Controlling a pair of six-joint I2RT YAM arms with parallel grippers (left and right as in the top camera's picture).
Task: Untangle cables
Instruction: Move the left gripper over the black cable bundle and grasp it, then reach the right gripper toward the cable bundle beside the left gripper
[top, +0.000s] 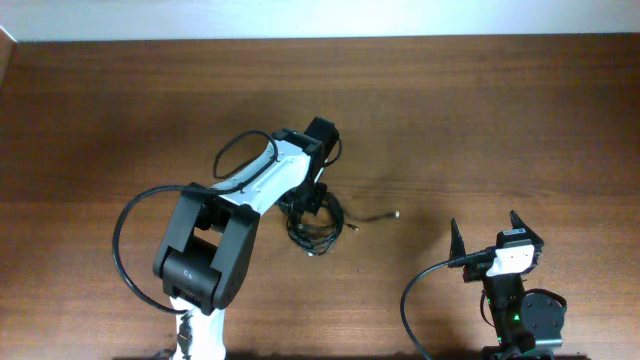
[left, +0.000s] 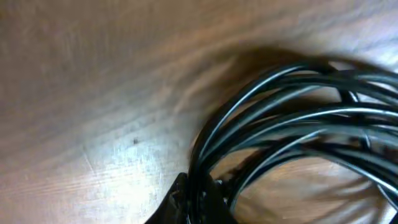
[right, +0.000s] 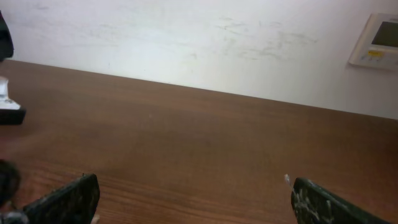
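The cables (top: 318, 230) lie as one small tangled black bundle on the wooden table, just right of its middle. One thin strand with a silvery plug tip (top: 396, 212) trails out to the right. My left gripper (top: 313, 205) is down on the top of the bundle. In the left wrist view the glossy black loops (left: 298, 118) fill the right side, and my left gripper (left: 199, 200) is shut on strands of the bundle at the bottom edge. My right gripper (top: 487, 238) is open and empty, low at the right, well away from the bundle. Its fingers (right: 193, 199) are wide apart over bare wood.
The left arm (top: 215, 240) stretches from the front edge up to the table's middle, with its own thick black wire (top: 125, 250) looping out to the left. The right arm base (top: 520, 315) sits at the front right. A white wall (right: 199, 43) with a control panel (right: 376, 40) lies beyond the far edge.
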